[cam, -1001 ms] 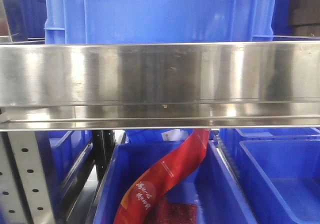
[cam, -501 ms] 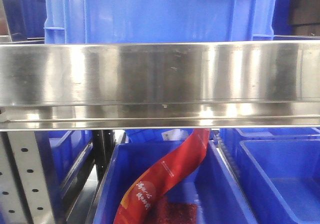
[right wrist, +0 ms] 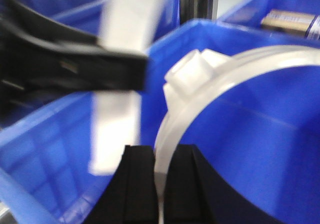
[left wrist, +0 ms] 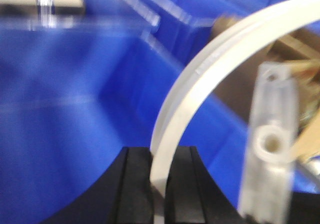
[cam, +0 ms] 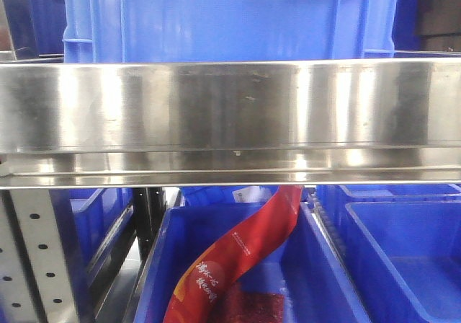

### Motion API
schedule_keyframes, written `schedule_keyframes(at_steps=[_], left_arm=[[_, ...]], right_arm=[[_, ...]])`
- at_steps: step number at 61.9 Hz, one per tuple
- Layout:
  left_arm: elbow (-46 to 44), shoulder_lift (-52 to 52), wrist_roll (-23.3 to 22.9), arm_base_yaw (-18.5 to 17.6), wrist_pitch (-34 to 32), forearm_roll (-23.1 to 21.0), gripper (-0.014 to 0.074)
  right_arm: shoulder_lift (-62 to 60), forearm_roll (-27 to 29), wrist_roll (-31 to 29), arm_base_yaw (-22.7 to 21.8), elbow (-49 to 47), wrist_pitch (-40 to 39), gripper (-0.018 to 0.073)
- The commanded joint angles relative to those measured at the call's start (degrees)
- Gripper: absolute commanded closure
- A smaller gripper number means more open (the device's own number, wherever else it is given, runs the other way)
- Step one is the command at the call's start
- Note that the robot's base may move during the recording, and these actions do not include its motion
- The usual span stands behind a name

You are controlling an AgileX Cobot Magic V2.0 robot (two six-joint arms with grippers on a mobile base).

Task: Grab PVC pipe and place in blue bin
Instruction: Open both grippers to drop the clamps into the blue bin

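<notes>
The PVC pipe (left wrist: 200, 79) is a white curved length that arcs up and to the right from my left gripper (left wrist: 160, 151), which is shut on its lower end. Behind it lies the blue bin (left wrist: 60, 109). In the right wrist view my right gripper (right wrist: 160, 149) is also shut on a white curved pipe (right wrist: 240, 66) with a chunky fitting (right wrist: 192, 71), held over a blue bin's inside (right wrist: 260, 134). A blurred black arm part (right wrist: 75, 64) and a white strip (right wrist: 120, 84) cross at upper left. Neither gripper shows in the front view.
A steel shelf rail (cam: 230, 114) spans the front view, with a blue crate (cam: 230, 16) on top. Below, a red bag (cam: 245, 254) leans in a blue bin (cam: 317, 265), with another bin (cam: 403, 258) to its right. A blurred translucent piece with a hole (left wrist: 270, 144) stands right of the left jaws.
Only the reflections on the steel rail shift a little; nothing else in the front view differs.
</notes>
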Motion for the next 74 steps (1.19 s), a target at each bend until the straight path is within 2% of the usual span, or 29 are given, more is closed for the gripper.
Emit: schedule_keyframes(at_steps=[1, 7, 11, 15, 19, 25, 32, 36, 42, 50, 56, 65, 72, 74], left_arm=[[-0.7, 2.2, -0.6, -0.3, 0.5, 0.1, 0.0707], [-0.7, 3.5, -0.6, -0.3, 1.2, 0.4, 0.0707], [-0.7, 3.8, -0.6, -0.3, 1.6, 0.4, 0.0707], [-0.7, 4.0, -0.6, -0.3, 2.2, 0.4, 0.0707], [-0.7, 4.0, -0.6, -0.3, 2.9, 0.7, 0.0685], [-0.7, 4.0, -0.6, -0.3, 3.6, 1.3, 0.0554], [-0.7, 4.0, -0.6, -0.3, 3.8, 1.3, 0.0346], [-0.7, 4.0, -0.6, -0.3, 3.8, 1.3, 0.0231], [-0.7, 4.0, -0.6, -0.3, 3.8, 1.3, 0.018], [-0.8, 3.3, -0.6, -0.3, 3.9, 1.3, 0.0211], [-0.8, 1.8, -0.6, -0.3, 4.0, 1.3, 0.0293], [-0.8, -0.3, -0.6, -0.3, 3.8, 3.0, 0.0503], [-0.9, -0.9, -0.6, -0.3, 3.8, 7.2, 0.0687], [-0.9, -1.2, -0.6, -0.3, 4.4, 7.7, 0.0707]], right_arm=[[0.8, 0.0, -0.2, 0.0, -0.7, 0.5, 0.0728], [1.2, 0.0, -0.2, -0.2, -0.7, 2.5, 0.0727], [1.2, 0.0, -0.2, -0.8, -0.7, 3.3, 0.069], [1.2, 0.0, -0.2, -1.5, -0.7, 3.5, 0.0624], [1.2, 0.0, -0.2, -2.1, -0.7, 3.5, 0.0508], [1.2, 0.0, -0.2, -2.5, -0.7, 3.6, 0.0348], [1.2, 0.1, -0.2, -2.5, -0.7, 3.8, 0.0231], [1.2, 0.3, -0.2, -2.5, -0.7, 3.8, 0.0216], [1.2, 0.3, -0.2, -2.5, -0.8, 3.9, 0.0221], [-0.3, 0.3, -0.2, -2.5, -0.8, 4.4, 0.0224], [-2.0, 0.3, -0.2, -2.5, -0.8, 4.4, 0.0291], [-3.5, -1.6, -0.2, -2.5, -0.8, 4.3, 0.0501], [-3.6, -1.8, -0.2, -2.5, -0.8, 4.8, 0.0672], [-3.9, -1.8, -0.2, -2.5, -0.8, 5.2, 0.0722]])
